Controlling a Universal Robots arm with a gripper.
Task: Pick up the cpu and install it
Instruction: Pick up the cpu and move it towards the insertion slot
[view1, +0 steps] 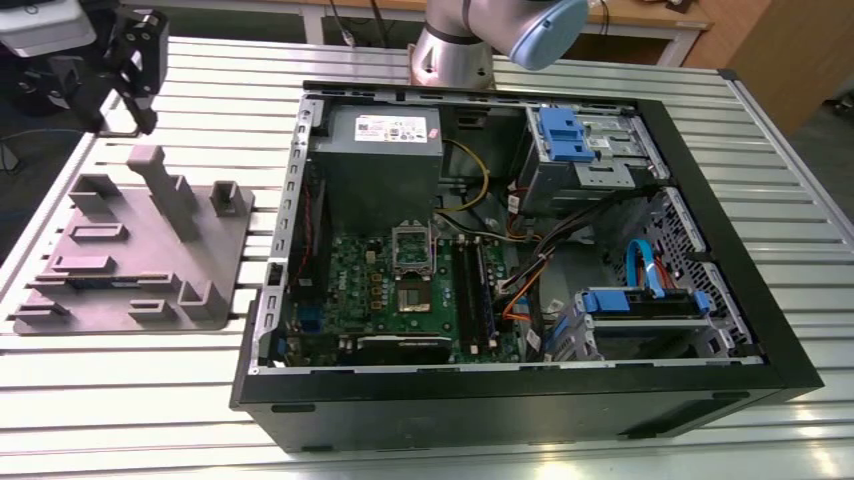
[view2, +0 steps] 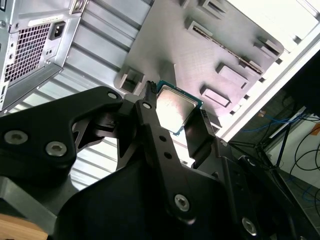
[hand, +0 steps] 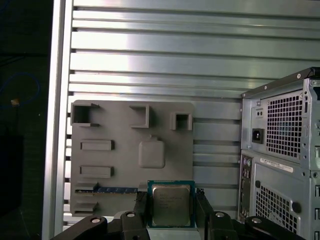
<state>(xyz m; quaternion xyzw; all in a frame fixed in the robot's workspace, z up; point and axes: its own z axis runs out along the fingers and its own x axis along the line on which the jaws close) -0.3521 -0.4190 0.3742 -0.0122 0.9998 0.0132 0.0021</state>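
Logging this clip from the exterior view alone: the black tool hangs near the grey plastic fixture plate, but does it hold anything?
Observer: Yes; in both wrist views the tool is shut on the small square silvery-topped cpu.
Operator: How is it gripped?
Observer: By two opposite edges; the second wrist view shows a black finger at each side.
Operator: Anything on the plate?
Observer: In the first wrist view a long narrow memory stick lies on the grey fixture plate.

The exterior view overlooks the computer case (view1: 534, 412), fixture plate (view1: 158, 268) at nine o'clock. Both wrist views closely share the gripper (view2: 176, 111) (hand: 171, 212) and plate.
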